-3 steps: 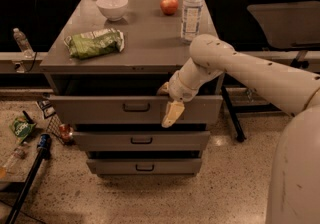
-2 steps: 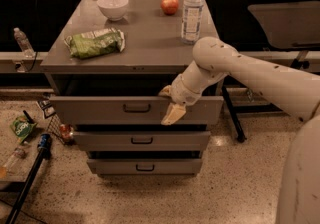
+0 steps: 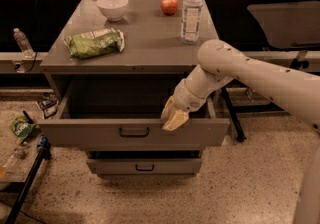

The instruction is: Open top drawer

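top drawer (image 3: pixel 85 135) standing wide open, gripper (image 3: pixel 175 119) at its front
grey metal, wide and deep, sitting level, with its tall plain front panel drawn well forward so the dim inside shows behind it. a small dark handle (image 3: pixel 134 131) sits at the panel's centre. the gripper rests against the panel's upper edge, just right of the handle.

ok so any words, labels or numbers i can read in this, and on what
None can be read.
green bag on the cabinet: printing too blurred.
water bottle: label too blurred.
green packet on the floor: print too blurred.
top drawer front: no text seen.
gripper, at the top drawer's front edge, right of its handle: no marking seen.
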`<state>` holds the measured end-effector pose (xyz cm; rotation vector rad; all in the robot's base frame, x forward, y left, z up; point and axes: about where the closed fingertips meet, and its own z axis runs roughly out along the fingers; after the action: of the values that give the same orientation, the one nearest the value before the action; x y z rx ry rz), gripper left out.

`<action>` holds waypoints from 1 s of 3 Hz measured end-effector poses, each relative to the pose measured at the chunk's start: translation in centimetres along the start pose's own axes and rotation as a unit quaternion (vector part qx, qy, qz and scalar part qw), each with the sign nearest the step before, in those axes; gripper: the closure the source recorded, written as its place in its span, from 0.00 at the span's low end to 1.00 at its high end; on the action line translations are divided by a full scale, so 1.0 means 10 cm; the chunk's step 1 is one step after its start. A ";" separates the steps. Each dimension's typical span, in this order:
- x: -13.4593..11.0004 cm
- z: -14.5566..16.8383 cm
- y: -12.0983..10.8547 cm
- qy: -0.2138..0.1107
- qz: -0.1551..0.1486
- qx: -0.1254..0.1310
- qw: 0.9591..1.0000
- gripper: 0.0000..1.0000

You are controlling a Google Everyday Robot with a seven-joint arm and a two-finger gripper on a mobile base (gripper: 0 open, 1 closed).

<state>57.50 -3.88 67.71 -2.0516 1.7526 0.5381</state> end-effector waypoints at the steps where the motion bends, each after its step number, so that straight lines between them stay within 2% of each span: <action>1: 0.00 0.00 0.00 0.000 0.000 0.000 1.000 0.91; 2: 0.00 0.00 0.00 0.000 0.000 0.000 1.000 0.69; 3: 0.00 -0.01 0.00 0.000 0.000 0.000 1.000 0.71</action>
<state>57.49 -3.89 67.80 -2.0514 1.7527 0.5381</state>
